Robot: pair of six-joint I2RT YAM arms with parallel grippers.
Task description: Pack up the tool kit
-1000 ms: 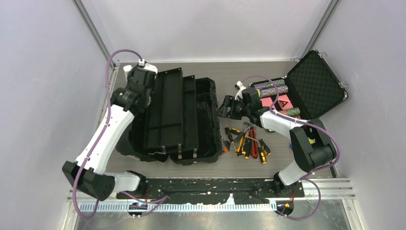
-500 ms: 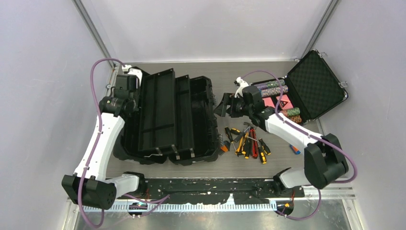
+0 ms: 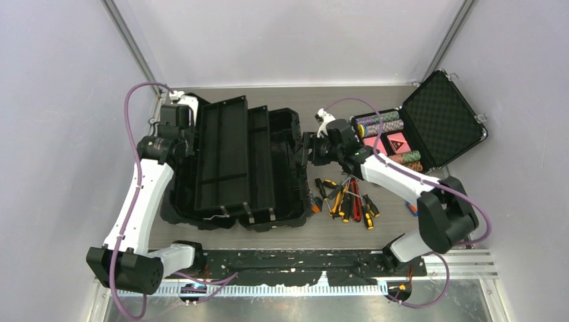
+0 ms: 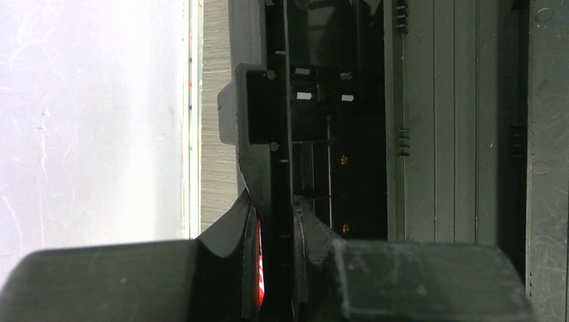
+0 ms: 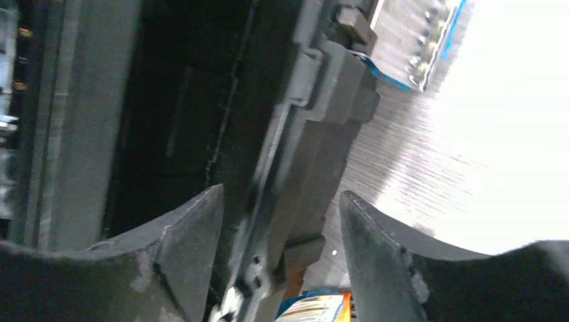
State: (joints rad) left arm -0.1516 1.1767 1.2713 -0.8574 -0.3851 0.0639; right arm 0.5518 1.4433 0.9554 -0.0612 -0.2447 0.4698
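The toolbox (image 3: 285, 168) lies open on the table (image 3: 389, 231), its long axis running from the arm bases toward the back wall; its lid (image 3: 225, 157) is tipped up along the toolbox's left side, and I can make out no tools in the tub. Well to the right of the toolbox stands a smaller open case (image 3: 436, 117), which I take to be no part of the job. Just right of the toolbox's near-right corner lies the pile of screwdrivers and pliers (image 3: 345, 201), shafts roughly parallel to the toolbox, handles toward the bases.

The left gripper (image 3: 180, 127) is at the toolbox's far-left edge; its wrist view shows it (image 4: 275, 221) pressed together on a thin wall of the lid, a sliver of red label beside one finger. The right gripper (image 3: 310, 149) is at the toolbox's right rim; its fingers (image 5: 194, 228) are spread, the rim passing between them, and the blur hides whether either one touches.

The tools lie on the right gripper's near side, to the toolbox's right; that arm is plainly the nearer, the left being across the box. To lift a tool it would likely come off the rim, draw back toward the bases, and set its jaws across a handle.
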